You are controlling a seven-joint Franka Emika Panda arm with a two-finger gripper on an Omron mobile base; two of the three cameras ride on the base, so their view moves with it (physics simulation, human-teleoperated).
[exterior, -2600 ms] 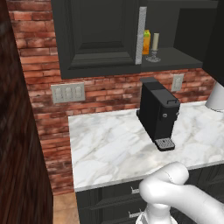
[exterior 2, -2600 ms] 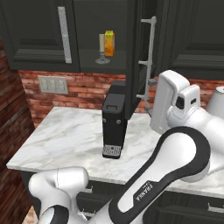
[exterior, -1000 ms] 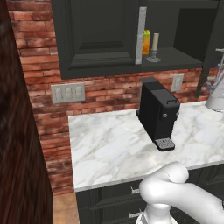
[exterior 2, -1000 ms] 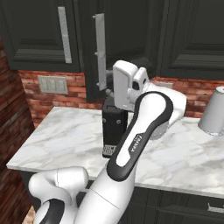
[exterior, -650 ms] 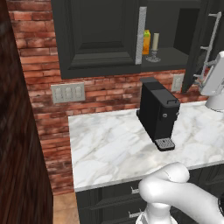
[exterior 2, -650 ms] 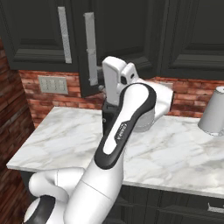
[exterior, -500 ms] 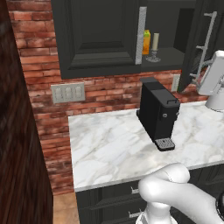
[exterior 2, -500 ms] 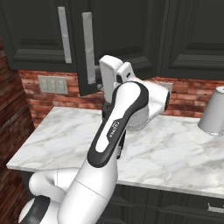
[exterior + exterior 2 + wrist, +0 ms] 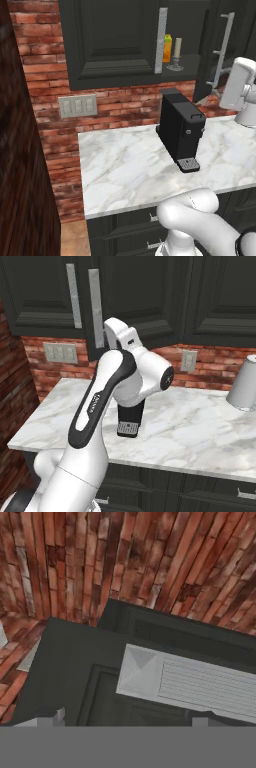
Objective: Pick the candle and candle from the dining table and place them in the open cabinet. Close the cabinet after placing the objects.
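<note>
Candle: one cream candle (image 9: 177,47) stands upright on a grey-silver stemmed holder, on the dark shelf inside the cabinet (image 9: 115,42), which hangs above the brick wall.
Beside the candle: a small amber-orange carton (image 9: 167,41) is just to its left on the same shelf, close to the long silver bar handle (image 9: 161,33) of the left door.
Cabinet door: the right door (image 9: 212,45) hangs partly open, its silver handle toward the room.
Claw: at the end of the white arm, up by the open door's lower edge; I can't make out the fingers from the base views, and the hand view catches just the two tips low in frame, set wide apart with nothing between them, so released.
Below: a black coffee machine (image 9: 181,128) sits on the white marble worktop (image 9: 125,170), under the shelf.
Wall: red brick with a grey switch plate (image 9: 77,106) left of the machine.
Far right: a pale metal kettle (image 9: 243,385) rests on the worktop.
</note>
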